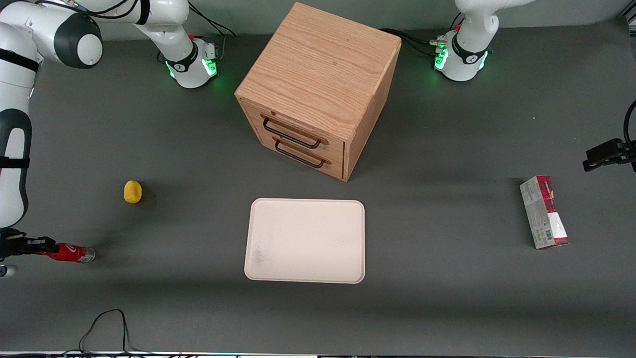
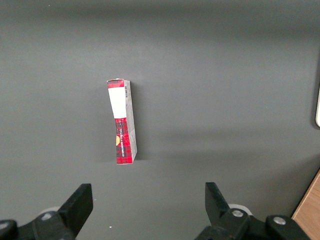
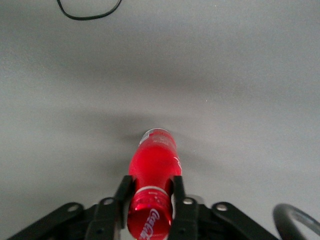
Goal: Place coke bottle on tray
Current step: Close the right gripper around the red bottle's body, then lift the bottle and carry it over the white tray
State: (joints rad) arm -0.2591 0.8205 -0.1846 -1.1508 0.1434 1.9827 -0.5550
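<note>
My gripper (image 3: 149, 197) is closing on the coke bottle (image 3: 152, 175), fingers (image 3: 123, 192) at its sides near the cap. Bottle is upright at the table's (image 1: 447, 298) working arm's end, well apart from the tray (image 1: 306, 240).

Arm (image 1: 20, 74): we saw glossy white shells, dark grey joint caps, black bands.
Base (image 1: 191, 64): white, it glowed green; we noted a red button and black cables.
Gripper (image 3: 150, 197): black two-finger frame; we counted round silvery screws on its links.
Fingers (image 3: 178, 192): slim, black.
</note>
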